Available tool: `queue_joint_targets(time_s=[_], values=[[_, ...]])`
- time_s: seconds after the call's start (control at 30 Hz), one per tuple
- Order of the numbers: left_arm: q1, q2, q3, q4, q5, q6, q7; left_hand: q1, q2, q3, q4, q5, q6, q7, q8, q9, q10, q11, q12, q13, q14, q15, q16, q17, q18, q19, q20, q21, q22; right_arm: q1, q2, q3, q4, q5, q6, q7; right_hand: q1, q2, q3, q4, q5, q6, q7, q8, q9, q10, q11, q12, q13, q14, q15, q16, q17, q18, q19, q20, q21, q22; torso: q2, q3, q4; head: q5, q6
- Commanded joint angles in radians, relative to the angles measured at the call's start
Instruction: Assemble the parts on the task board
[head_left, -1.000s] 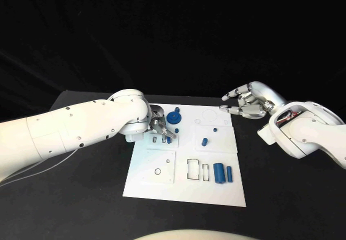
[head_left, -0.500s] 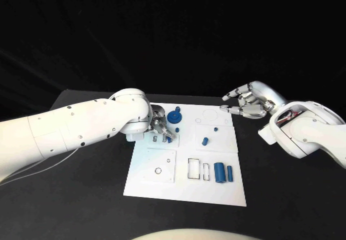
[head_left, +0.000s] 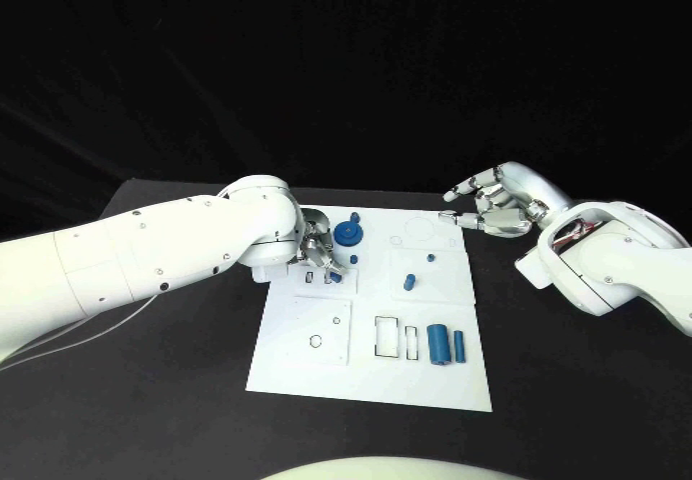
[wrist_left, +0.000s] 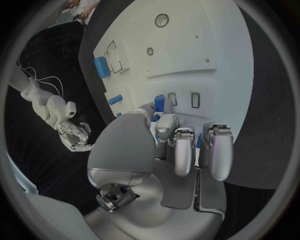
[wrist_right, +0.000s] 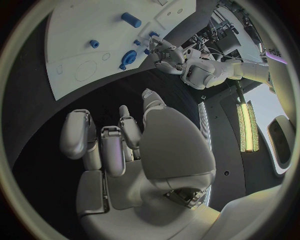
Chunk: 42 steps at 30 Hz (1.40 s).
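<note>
Two white arms reach over the black worktop (head_left: 144, 400), where the task board (head_left: 325, 375) lies mid-table. Left robot hand (head_left: 320, 257), at the board's far-left corner, seems to pinch a small blue part (wrist_left: 160, 103) above a slot, probably to seat it. Right robot hand (head_left: 488, 207) waits off the far-right corner, fingers loosely curled, empty; two cylinders (head_left: 447, 347) lie near the board's near-right edge, awaiting their turn.
</note>
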Motion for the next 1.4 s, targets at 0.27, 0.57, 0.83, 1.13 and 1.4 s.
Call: queue_joint_targets(time_s=[0.27,0.57,0.83,1.13,1.4], values=[[-0.001,-0.021,-0.001,0.019,0.108,-0.058,-0.034,-0.011,-0.128,0.431,-0.084,-0.003,-0.017,0.007,0.057,0.108,0.008,0.005,-0.008,-0.001,0.104,0.005,0.002,0.263,-0.015,0.107,0.003,0.002,0.263,-0.001,0.001,0.000,-0.001,-0.012,0.008,0.001,0.004,0.008,-0.003,-0.003,0.006,0.002,-0.002,0.006,-0.002,0.000,-0.004,-0.005,-0.001,0.068,-0.006,-0.005,0.124,0.018,-0.002,-0.006,-0.003,0.001,-0.001,-0.0005,0.0025,0.002,0.002],[-0.002,-0.063,-0.001,0.055,0.133,-0.159,-0.025,-0.046,-0.145,0.483,-0.130,-0.007,-0.015,0.006,0.074,0.139,0.020,0.001,0.004,0.010,0.104,0.003,0.002,0.263,-0.015,0.107,0.001,0.002,0.263,-0.001,0.000,0.000,-0.002,-0.010,0.000,0.007,0.001,0.010,-0.003,-0.001,0.009,0.000,-0.002,0.007,-0.002,0.001,-0.004,-0.004,-0.001,0.068,-0.006,-0.005,0.124,0.018,-0.001,-0.007,-0.004,0.000,0.001,-0.0004,0.0016,0.005,0.005],[-0.006,-0.087,-0.001,0.087,0.070,-0.206,-0.009,-0.055,-0.151,0.491,-0.142,-0.007,-0.013,0.004,0.079,0.147,0.026,0.000,0.011,0.015,0.104,0.001,0.002,0.263,-0.015,0.107,0.000,0.002,0.263,-0.001,-0.002,0.000,-0.002,-0.007,-0.001,0.010,-0.003,0.013,-0.004,0.001,0.011,0.000,-0.002,0.007,-0.002,0.000,-0.004,-0.005,-0.002,0.068,-0.006,-0.005,0.124,0.018,-0.001,-0.007,-0.005,0.000,0.001,0.0005,0.0011,0.007,0.004],[-0.029,-0.096,-0.002,0.112,-0.071,-0.249,0.010,-0.065,-0.160,0.494,-0.153,-0.008,-0.008,0.001,0.085,0.156,0.036,-0.003,0.022,0.026,0.104,-0.001,0.002,0.263,-0.015,0.107,-0.001,0.002,0.263,-0.003,-0.003,0.000,-0.004,-0.005,-0.002,0.014,-0.005,0.013,-0.005,0.001,0.012,0.000,-0.002,0.008,-0.002,0.001,-0.004,-0.004,-0.002,0.068,-0.006,-0.006,0.123,0.018,-0.001,-0.007,-0.006,0.000,0.002,0.0004,0.0011,0.008,0.001],[-0.052,-0.097,-0.004,0.123,-0.147,-0.283,0.019,-0.070,-0.166,0.496,-0.159,-0.009,-0.004,-0.002,0.088,0.161,0.046,-0.005,0.034,0.036,0.104,-0.002,0.002,0.263,-0.015,0.107,-0.002,0.002,0.263,-0.004,-0.004,0.000,-0.005,-0.004,-0.002,0.017,-0.007,0.014,-0.005,0.002,0.012,0.000,-0.002,0.008,-0.002,-0.001,-0.004,-0.006,-0.003,0.068,-0.006,-0.007,0.122,0.018,-0.002,-0.007,-0.007,-0.001,0.002,0.0001,-0.0004,0.010,0.000]])
